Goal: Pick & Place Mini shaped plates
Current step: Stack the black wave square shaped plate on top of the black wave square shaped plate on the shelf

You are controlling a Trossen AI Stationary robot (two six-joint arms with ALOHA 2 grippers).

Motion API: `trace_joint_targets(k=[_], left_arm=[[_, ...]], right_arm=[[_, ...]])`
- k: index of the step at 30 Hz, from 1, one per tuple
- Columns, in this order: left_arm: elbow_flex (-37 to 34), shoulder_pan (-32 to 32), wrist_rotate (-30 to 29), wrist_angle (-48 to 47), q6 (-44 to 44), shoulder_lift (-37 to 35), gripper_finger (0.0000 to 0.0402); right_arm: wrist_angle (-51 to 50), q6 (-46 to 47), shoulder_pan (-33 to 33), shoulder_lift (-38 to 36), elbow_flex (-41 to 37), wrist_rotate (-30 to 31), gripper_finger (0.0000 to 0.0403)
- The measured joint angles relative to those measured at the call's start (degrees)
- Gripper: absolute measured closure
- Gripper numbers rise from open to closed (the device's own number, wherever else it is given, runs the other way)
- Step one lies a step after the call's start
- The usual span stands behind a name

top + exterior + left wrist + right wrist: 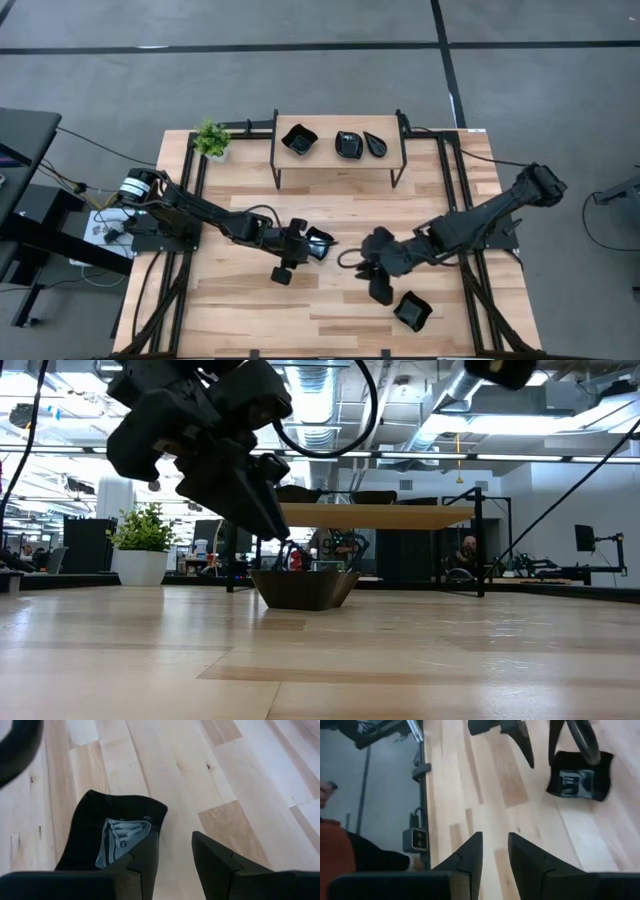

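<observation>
One squarish glossy black mini plate (pixel 320 243) (pixel 100 830) lies flat on the wooden table near its middle. My left gripper (pixel 303 243) (pixel 175 837) is open and slants down at the plate's rim. One finger (pixel 145 855) stands over the rim's edge, and only bare wood shows between the fingers. In the low view the fingertip (pixel 283 532) ends a little above the plate (pixel 305 588). My right gripper (pixel 365 265) (pixel 495 837) hangs open higher up, right of the plate, pointing toward the table's left, with nothing between its fingers. A second black plate (pixel 412 310) lies near the front right.
A low wooden shelf (pixel 340 165) on a black frame stands at the far edge, with three black plates (pixel 298 139) (pixel 349 144) (pixel 375 144) on top. A small green potted plant (pixel 211 138) stands at the far left. Black frame rails (pixel 470 250) run along both table sides.
</observation>
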Motion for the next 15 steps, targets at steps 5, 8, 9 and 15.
trace_joint_targets(k=[5,8,9,15], left_arm=[[0.0,0.04,-0.02,1.12,0.0,0.75,0.0279],[0.0,0.02,0.09,3.12,-0.07,2.63,0.0279],[0.0,0.03,0.42,3.47,-0.1,3.22,0.0279],[0.02,0.06,-1.69,3.58,-0.2,3.05,0.0279]], right_arm=[[-5.52,-0.28,3.5,-4.43,0.0,6.69,0.0315],[-6.79,-0.9,5.94,-7.09,0.02,10.47,0.0315],[-7.1,-1.07,6.74,-7.94,0.02,11.63,0.0315],[-7.05,-1.55,10.89,-11.63,0.02,17.37,0.0315]])
